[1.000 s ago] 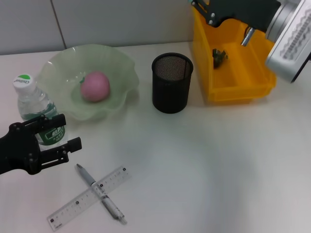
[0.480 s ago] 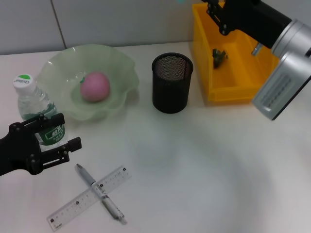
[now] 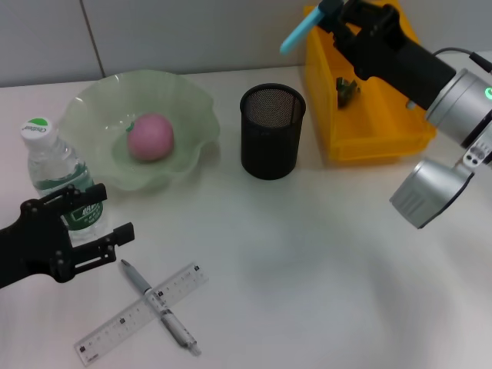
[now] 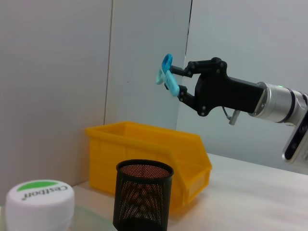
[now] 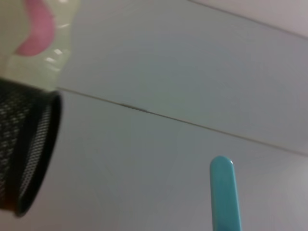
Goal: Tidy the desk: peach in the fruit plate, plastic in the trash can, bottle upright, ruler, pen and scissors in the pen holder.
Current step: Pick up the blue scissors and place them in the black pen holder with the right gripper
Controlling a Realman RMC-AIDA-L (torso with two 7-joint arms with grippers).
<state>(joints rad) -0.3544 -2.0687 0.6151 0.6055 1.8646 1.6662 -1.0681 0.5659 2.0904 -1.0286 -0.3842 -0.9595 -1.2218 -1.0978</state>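
Head view: right claw (image 3: 332,17) raised over the yellow bin (image 3: 369,123), clamped on the blue scissors (image 3: 300,32), tips angled toward the mesh pen holder (image 3: 272,131); left claw (image 3: 86,223) held above the tabletop (image 3: 307,261), fingers spread wide beside the upright bottle (image 3: 58,181); peach (image 3: 150,137) in the green fruit plate (image 3: 108,108); pen (image 3: 157,304) crossed over the ruler (image 3: 142,311).

Peach (image 3: 150,137) in plate (image 3: 92,108), pen (image 3: 157,304) across ruler (image 3: 115,327)
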